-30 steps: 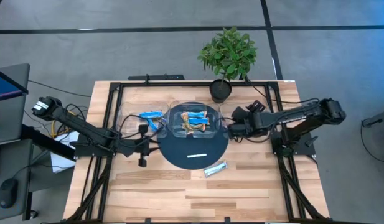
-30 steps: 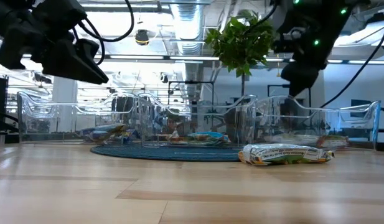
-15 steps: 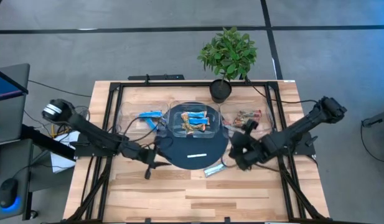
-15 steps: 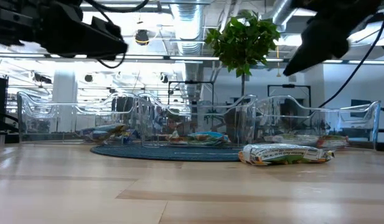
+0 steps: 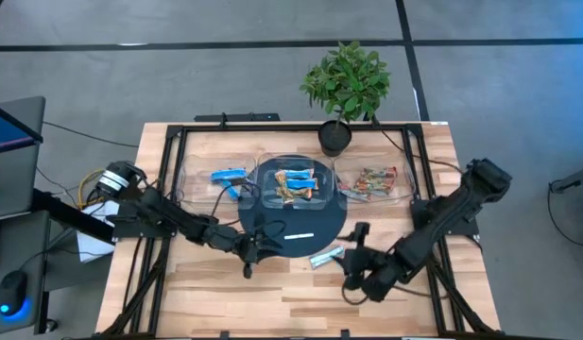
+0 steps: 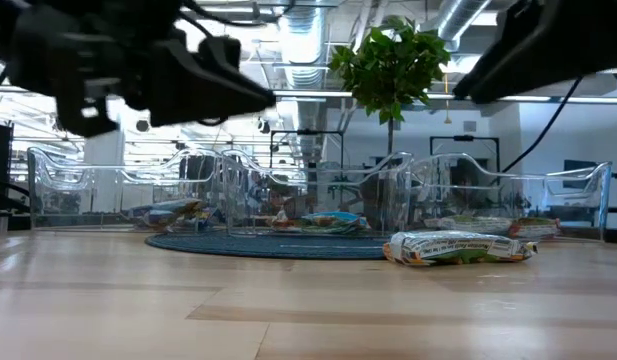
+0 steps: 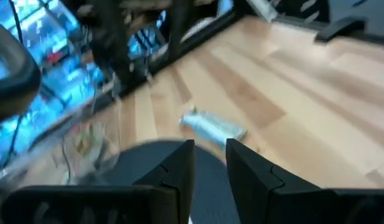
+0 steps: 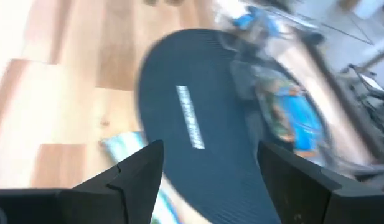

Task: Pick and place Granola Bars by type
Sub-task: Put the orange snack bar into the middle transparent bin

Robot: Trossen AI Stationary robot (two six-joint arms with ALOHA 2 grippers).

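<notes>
High view looked straight down on the whole pale wooden counter (image 5: 272, 283). Low view sat at counter height, close, facing the room behind. Each wrist view looked forward over its own jaws. All four shared the round dark blue mat (image 5: 272, 241) (image 6: 268, 246) (image 7: 148, 158) (image 8: 210, 124) and the pale silver-green wrapped bar (image 5: 326, 255) (image 6: 458, 247) (image 7: 213, 126) (image 8: 126, 146).

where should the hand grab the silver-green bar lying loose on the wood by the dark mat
Probably across the middle of the silver-green bar, from straight above. It lies flat on the table, slanted, just off the dark mat, with bare wood along both long sides for the fingers. Its ends look thin and crimped, a poorer hold. The right hand is open and close by.
</notes>
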